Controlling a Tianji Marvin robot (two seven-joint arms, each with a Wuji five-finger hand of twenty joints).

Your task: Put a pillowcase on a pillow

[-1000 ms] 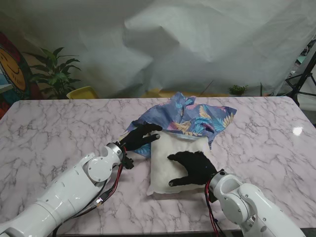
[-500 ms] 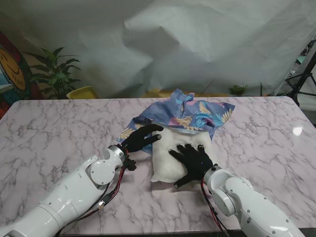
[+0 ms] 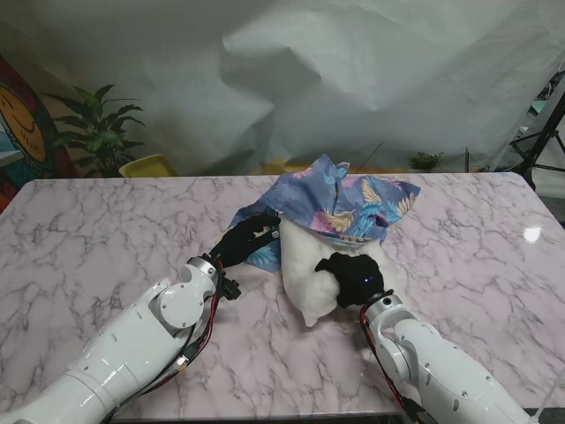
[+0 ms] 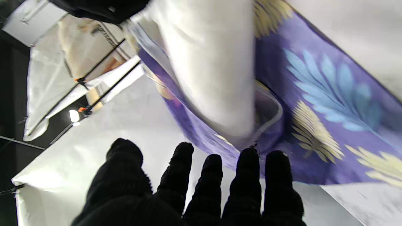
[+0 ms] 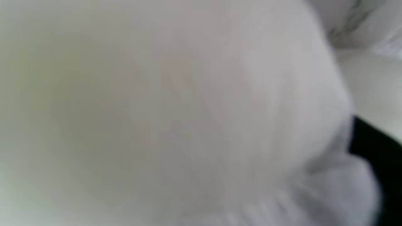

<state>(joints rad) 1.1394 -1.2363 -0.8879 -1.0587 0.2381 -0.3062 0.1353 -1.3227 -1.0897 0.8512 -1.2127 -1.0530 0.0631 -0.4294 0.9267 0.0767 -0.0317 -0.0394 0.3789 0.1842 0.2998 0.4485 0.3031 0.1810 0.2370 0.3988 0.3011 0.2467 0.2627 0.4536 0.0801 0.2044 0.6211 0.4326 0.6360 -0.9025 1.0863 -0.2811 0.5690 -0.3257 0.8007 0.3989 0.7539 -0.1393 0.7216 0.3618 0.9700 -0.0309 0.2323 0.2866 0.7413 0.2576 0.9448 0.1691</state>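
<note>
Stand view: at frame centre the white pillow point(image 3: 322, 265) is clenched in the right hand point(image 3: 353, 276) with only its far end tucked under the floral pillowcase point(image 3: 340, 205), whose edge the open left hand point(image 3: 250, 240) supports, most sheathing judged left.

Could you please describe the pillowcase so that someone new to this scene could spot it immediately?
On the pink-veined marble table, look near the middle, just beyond the robot's two black-gloved hands. There lies a crumpled blue-purple fabric pillowcase printed with pale blue and yellow leaves, draped over the far end of the plain white pillow. It is the only patterned cloth there.
</note>
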